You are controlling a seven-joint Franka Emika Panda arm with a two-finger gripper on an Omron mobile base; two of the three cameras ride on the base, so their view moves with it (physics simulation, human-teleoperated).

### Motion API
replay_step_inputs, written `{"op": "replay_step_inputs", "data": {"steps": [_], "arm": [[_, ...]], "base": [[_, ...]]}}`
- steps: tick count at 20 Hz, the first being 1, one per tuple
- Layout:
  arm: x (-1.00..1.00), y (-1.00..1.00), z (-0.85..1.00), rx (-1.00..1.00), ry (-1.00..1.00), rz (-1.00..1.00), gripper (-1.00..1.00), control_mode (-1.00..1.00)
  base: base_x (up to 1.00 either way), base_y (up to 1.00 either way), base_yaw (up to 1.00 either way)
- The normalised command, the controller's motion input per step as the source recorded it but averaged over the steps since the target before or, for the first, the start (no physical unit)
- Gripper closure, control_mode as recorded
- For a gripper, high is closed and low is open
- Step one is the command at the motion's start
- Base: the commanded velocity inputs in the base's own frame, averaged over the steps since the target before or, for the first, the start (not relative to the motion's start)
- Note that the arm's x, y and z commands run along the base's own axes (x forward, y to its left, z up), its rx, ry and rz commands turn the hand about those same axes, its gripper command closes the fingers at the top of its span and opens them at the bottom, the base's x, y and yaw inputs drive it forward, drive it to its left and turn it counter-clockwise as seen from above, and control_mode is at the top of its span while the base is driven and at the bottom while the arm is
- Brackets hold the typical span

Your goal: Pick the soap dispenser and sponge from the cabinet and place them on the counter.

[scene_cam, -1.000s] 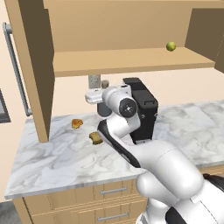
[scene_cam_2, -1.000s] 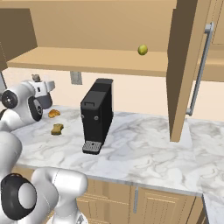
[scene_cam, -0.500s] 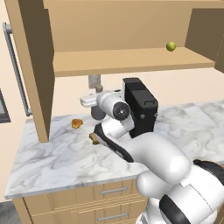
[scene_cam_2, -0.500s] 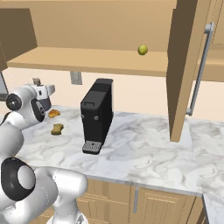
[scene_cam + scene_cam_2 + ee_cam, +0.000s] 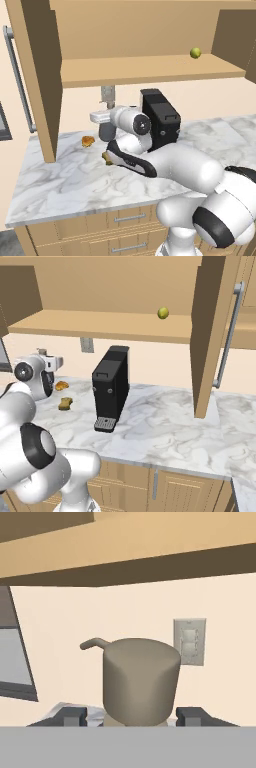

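Slate-grey soap dispenser (image 5: 141, 681) right between my dark fingertips (image 5: 71, 716), mustard sponge (image 5: 65, 403) beside my claw, white-and-grey veined marble counter (image 5: 70, 180) below, light-wood cabinet (image 5: 140, 70) overhead, black coffee machine (image 5: 111, 387), green ball (image 5: 195, 52)

coffee machine (image 5: 111, 387) upright | green ball (image 5: 163, 313) on shelf | wall outlet (image 5: 189, 642)

The cabinet (image 5: 145, 70) looks like matt light wood, the counter (image 5: 65, 185) like smooth veined white-and-grey marble, the soap dispenser (image 5: 141, 682) like dull grey plastic, the coffee machine (image 5: 111, 387) like black plastic with a faint sheen.
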Motion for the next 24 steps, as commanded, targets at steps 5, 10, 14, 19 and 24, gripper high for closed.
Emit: {"op": "replay_step_inputs", "data": {"steps": [5,10,14,19,24], "arm": [[0.00,0.00,-0.05,0.00,0.00,0.00,1.00,-1.00],[-0.01,0.05,-0.27,-0.02,0.04,0.00,1.00,-1.00],[-0.07,0.10,-0.37,0.00,0.05,0.00,1.00,-1.00],[-0.04,0.13,-0.36,0.00,0.04,0.00,1.00,-1.00],[0.00,0.15,-0.31,0.00,0.01,0.00,1.00,-1.00]], "base": [[0.00,0.00,0.00],[0.00,0.00,0.00],[0.00,0.00,0.00],[0.00,0.00,0.00],[0.00,0.00,0.00]]}}
